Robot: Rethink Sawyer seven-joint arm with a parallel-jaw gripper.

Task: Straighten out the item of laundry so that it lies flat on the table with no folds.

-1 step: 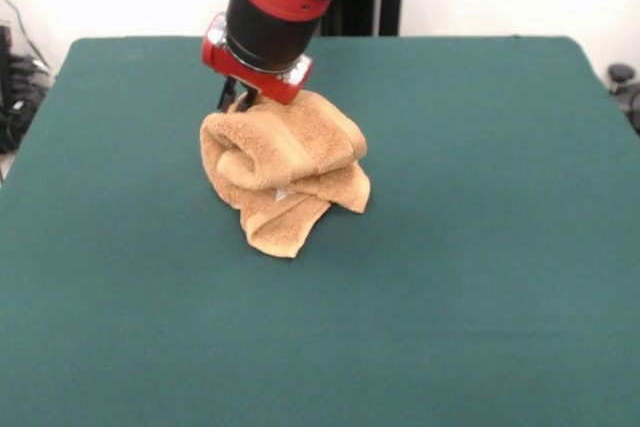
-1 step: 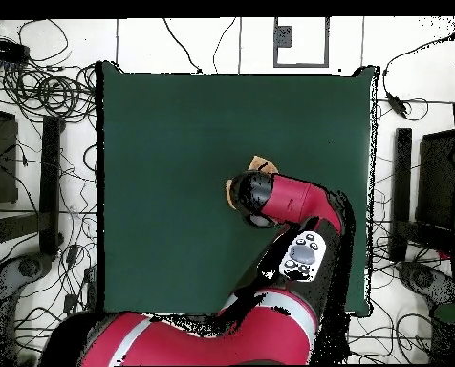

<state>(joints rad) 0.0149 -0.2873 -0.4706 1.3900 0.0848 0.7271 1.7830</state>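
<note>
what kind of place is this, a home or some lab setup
Most likely a robotics lab or test cell, not a home. A red and black robot arm works over a bare green table that holds only a crumpled towel, and loose cables lie on the floor around the table.

1 towel (image 1: 285, 167) (bunched), 1 table (image 1: 480, 247), 1 gripper (image 1: 240, 99)

tangled black cables (image 2: 40, 91) on the white floor (image 2: 203, 43), dark equipment (image 2: 418, 191) beside the far side
</note>
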